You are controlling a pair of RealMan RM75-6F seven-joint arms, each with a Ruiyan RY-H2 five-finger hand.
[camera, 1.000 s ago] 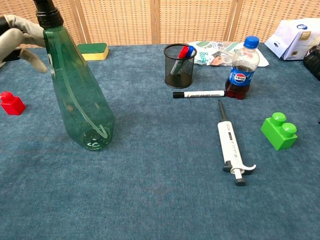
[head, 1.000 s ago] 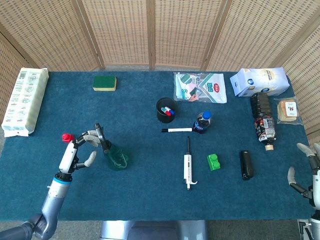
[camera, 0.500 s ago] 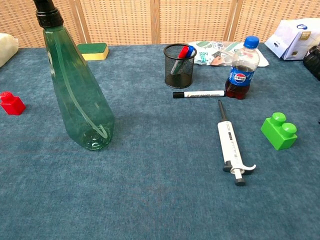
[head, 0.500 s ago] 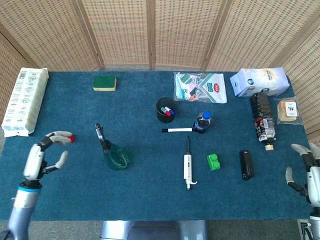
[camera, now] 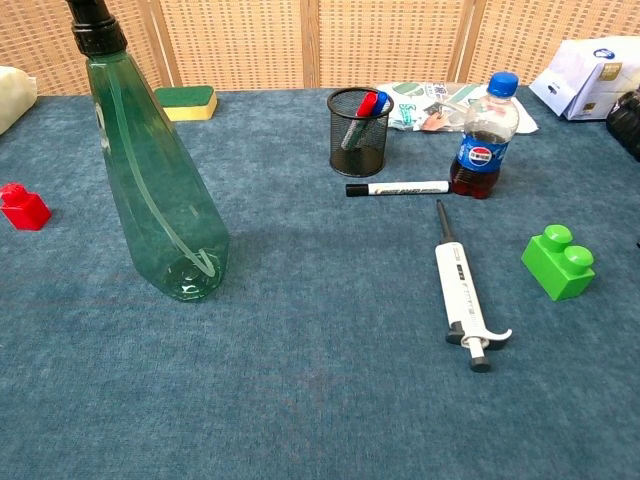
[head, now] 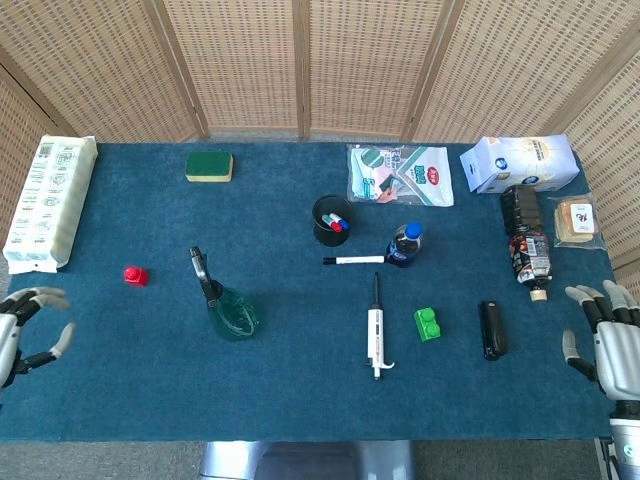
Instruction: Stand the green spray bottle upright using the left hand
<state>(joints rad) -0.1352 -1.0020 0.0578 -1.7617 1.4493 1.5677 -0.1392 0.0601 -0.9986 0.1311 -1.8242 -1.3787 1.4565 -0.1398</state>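
Observation:
The green spray bottle (head: 228, 306) (camera: 152, 180) stands upright on the blue table, its black nozzle at the top. Nothing touches it. My left hand (head: 22, 326) is at the far left edge of the head view, well away from the bottle, empty with its fingers spread. My right hand (head: 608, 337) hovers at the far right edge, also empty with fingers apart. Neither hand shows in the chest view.
A red block (head: 134, 274) lies left of the bottle. A mesh pen cup (head: 331, 220), marker (head: 353, 260), cola bottle (head: 405, 243), pipette (head: 376, 332), green block (head: 428, 323) and black case (head: 490, 329) fill the middle and right. A sponge (head: 209, 166) and long white pack (head: 50, 202) sit at back left.
My left hand has let go of the bottle's neck and drawn back to the left edge of the table. The bottle stays standing. The right hand sank slightly.

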